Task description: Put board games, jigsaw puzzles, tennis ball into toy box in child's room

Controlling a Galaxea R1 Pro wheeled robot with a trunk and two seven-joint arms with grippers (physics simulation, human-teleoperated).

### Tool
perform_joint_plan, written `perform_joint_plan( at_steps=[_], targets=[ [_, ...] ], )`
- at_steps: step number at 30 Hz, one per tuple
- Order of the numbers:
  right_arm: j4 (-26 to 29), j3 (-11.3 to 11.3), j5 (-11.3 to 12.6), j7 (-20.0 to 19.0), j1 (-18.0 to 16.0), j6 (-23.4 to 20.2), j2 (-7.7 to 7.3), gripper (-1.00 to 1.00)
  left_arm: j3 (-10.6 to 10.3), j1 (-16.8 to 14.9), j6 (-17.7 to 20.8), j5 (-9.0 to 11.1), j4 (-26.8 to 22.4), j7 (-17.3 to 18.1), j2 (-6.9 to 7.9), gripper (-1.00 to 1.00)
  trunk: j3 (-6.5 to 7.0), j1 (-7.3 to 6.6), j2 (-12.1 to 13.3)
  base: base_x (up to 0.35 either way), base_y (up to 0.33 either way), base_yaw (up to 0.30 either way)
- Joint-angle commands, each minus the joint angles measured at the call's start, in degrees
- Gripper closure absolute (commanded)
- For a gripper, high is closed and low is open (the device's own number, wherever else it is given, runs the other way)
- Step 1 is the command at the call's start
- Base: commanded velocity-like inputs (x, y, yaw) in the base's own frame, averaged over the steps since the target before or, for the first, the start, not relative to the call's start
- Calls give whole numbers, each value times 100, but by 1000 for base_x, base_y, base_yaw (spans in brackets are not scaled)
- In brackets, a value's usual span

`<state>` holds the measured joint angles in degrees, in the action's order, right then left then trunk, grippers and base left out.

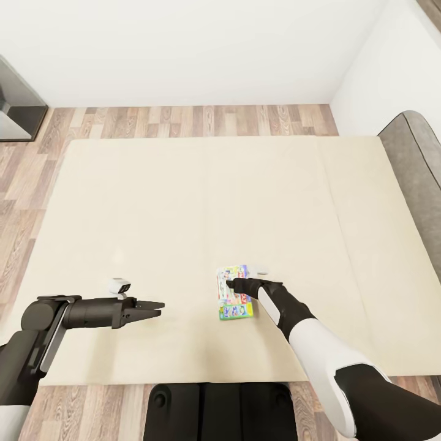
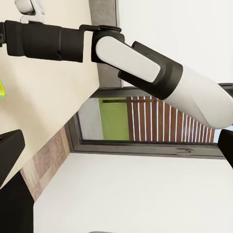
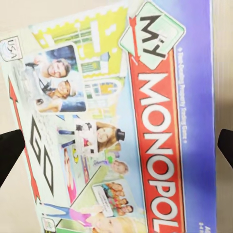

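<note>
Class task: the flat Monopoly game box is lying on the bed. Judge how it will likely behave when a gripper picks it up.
The game box looks thin and flat, so it is probably light and fairly stiff. Lying flush on the mattress, its edges may be hard to get under. Its printed face looks smooth, perhaps slippery. It should not roll.

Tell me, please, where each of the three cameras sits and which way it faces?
Head view: on the robot's head, looking down over the bed; both arms show, left gripper and right gripper.
Left wrist view: near the left gripper, facing a window across the right arm.
Right wrist view: near the right gripper, facing the board game, fingertips at the edges.
Head and right wrist views share the board game.
</note>
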<state>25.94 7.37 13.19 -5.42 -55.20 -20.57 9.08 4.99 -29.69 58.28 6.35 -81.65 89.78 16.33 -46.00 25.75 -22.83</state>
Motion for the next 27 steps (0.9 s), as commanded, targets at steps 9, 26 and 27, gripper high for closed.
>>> perform_joint_plan(
  at_steps=[9, 26, 27],
  targets=[
    [4, 19, 43, 12, -1, -26, -2, -100, 2, -1, 61, -2, -1, 22, 2, -100, -6, 3, -9, 0, 52, 0],
    [-28, 19, 43, 5, -2, -30, -2, -100, 0, -1, 61, -2, -3, 22, 3, -100, -6, 3, -9, 0, 3, 0],
    [-28, 19, 43, 5, -2, -31, -2, -100, 1, -1, 61, -2, -3, 22, 3, -100, -6, 3, -9, 0, 0, 0]
  ],
)
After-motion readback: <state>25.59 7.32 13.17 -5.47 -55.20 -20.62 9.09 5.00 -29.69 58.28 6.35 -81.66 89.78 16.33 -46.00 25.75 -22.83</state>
